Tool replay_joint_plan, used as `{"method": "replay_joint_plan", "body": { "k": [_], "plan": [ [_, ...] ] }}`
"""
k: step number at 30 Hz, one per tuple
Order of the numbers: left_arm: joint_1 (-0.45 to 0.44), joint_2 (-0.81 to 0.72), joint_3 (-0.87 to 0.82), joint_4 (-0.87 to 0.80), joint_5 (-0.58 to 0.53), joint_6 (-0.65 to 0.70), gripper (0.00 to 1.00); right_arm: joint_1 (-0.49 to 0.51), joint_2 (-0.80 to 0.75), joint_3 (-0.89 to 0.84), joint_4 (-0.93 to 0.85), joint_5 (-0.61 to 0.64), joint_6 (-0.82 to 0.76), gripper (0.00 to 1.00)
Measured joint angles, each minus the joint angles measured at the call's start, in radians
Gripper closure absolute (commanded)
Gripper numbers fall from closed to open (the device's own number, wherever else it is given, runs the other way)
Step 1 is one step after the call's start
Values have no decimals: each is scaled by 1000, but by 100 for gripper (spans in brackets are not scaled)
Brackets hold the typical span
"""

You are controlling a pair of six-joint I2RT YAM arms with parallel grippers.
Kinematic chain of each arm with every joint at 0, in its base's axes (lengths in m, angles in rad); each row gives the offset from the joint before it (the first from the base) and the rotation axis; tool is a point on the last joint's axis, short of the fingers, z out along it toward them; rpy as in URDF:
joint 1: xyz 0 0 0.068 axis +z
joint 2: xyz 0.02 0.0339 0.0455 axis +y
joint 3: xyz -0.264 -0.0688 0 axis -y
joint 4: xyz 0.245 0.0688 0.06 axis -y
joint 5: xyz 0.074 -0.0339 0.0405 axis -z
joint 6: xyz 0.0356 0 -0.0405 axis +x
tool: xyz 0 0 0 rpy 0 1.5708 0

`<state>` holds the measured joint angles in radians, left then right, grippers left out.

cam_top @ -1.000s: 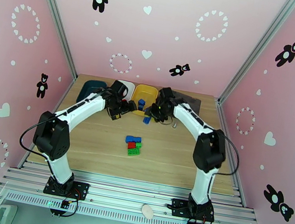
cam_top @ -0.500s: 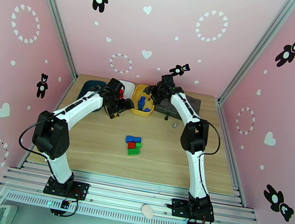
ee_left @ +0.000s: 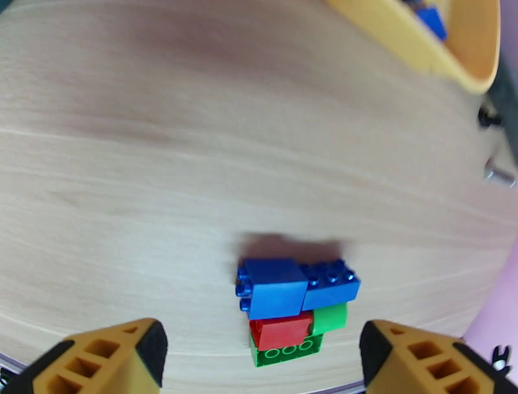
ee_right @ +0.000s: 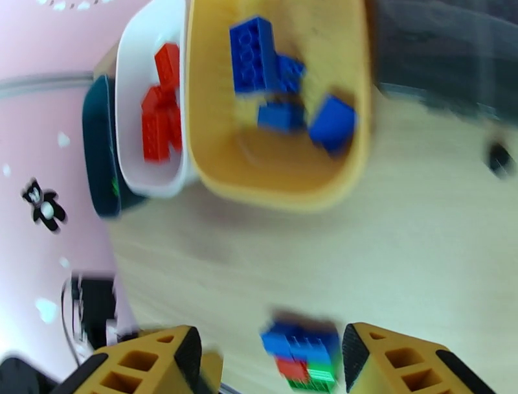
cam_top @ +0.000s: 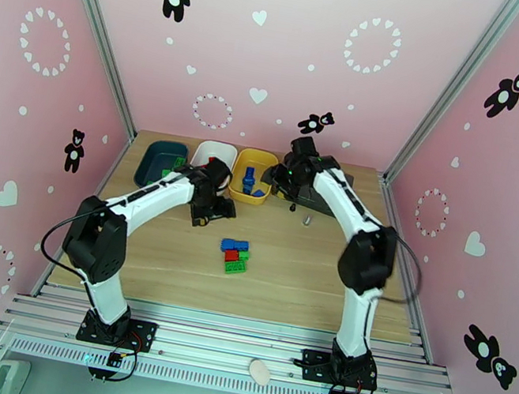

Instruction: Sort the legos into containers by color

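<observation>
Left jaws wide and empty, lined up on a tight clump of blue, red and green studded plastic bricks mid light wooden worktop. Lower squarely; pinch the top blue brick alone, sparing neighbours. Right jaws parted, empty, by the yellow plastic tray with loose blue bricks.

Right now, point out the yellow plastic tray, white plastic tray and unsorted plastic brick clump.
Yellow plastic tray (ee_right: 281, 197): right wrist, near rim.
White plastic tray (ee_right: 150, 179): right wrist, near rim.
Brick clump (ee_left: 278, 295): left wrist, blue top.
</observation>
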<state>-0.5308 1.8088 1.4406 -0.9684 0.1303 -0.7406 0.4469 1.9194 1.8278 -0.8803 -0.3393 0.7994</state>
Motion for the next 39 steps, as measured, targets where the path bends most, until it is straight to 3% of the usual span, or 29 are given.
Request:
{"method": "replay_joint_plan", "body": {
  "k": [6,15,25,36,39],
  "plan": [
    [-55,104,8,-17,-31,-2,16,81,-188,-247,-19,80,-28,35],
    [-69,207,63,-16,-54,-5,17,164,-333,-533,-1,127,16,35],
    [-129,231,49,-12,-69,-12,20,164,-411,-566,13,157,31,35],
    [-140,202,-20,-9,-93,-39,32,164,-411,-572,26,153,31,35],
    [-140,203,-12,-13,-95,-35,40,164,-411,-575,35,148,32,36]
  ]
}}
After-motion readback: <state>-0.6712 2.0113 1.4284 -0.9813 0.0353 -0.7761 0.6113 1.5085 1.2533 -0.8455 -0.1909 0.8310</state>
